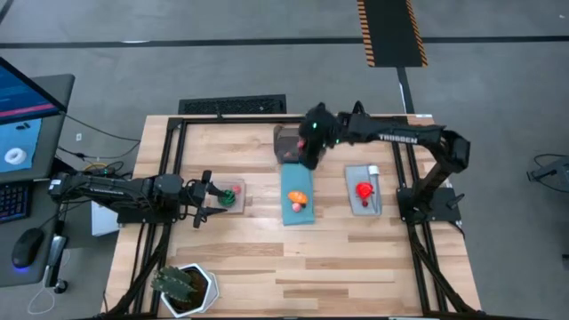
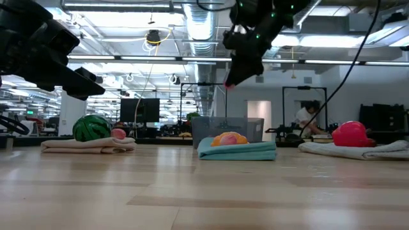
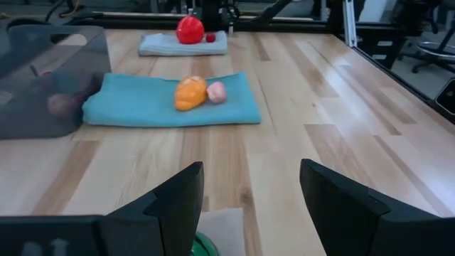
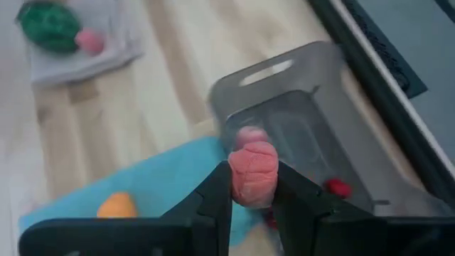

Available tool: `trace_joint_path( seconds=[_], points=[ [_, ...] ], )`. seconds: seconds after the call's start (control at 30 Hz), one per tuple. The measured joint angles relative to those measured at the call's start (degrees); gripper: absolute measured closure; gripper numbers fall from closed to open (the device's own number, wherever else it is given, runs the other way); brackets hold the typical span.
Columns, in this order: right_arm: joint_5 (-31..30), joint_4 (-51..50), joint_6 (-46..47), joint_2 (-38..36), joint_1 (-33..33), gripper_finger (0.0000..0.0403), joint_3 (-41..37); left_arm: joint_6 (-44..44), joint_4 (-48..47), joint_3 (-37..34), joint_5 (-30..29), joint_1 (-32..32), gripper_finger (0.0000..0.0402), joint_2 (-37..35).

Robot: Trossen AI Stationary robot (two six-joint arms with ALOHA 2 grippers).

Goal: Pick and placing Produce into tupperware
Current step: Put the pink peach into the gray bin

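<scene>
Right pincer (image 4: 253, 195) clamped on pink produce (image 4: 252, 173), above the tupperware (image 4: 313, 135), left pincer (image 3: 249, 206) apart.

- The bench (image 1: 356, 258) has a wide bare strip of wood along its near side, open for passing.
- The potted plant (image 1: 182, 284) blocks the near left corner.
- The right pincer (image 4: 252, 186), holding a pink piece (image 4: 253, 173), hangs over the tupperware (image 4: 313, 128), so the way in from above is occupied.
- The left pincer (image 3: 249, 206) stands above the grey mat (image 1: 233, 197).

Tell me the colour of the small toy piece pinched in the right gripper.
Pink, a wrinkled little produce piece in the right gripper; the right wrist view shows it best.
</scene>
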State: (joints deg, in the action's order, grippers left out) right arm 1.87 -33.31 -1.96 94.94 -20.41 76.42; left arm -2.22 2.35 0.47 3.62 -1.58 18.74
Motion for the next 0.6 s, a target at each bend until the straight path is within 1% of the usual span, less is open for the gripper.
trace_joint_path(
  seconds=[0.13, 0.3, 0.33, 0.43, 0.6],
  points=[
    [3.63, 2.46, -0.04, 0.0, -4.93, 0.0295, 0.0, -0.47, 0.01, 0.0, -0.02, 0.0, 0.0178, 0.0],
    [10.3, 6.76, 0.36, 0.75, -8.7, 0.0295, 0.1, 0.2, 0.0, 0.0, -0.02, 0.0, 0.0178, 0.0],
    [10.75, 7.78, 0.45, 1.61, -8.93, 0.0295, 0.21, -0.07, 0.0, 0.0, 0.0, 0.0, 0.0178, 0.0],
    [11.67, 6.79, -0.23, 4.52, -9.89, 0.0295, 0.37, -0.24, 0.0, 0.0, -0.01, 0.0, 0.0178, 0.0],
    [11.62, 5.45, -0.34, 10.02, -10.62, 0.0295, 3.94, 0.2, -0.02, 0.0, -0.08, -0.01, 0.0178, 0.0]
  ],
)
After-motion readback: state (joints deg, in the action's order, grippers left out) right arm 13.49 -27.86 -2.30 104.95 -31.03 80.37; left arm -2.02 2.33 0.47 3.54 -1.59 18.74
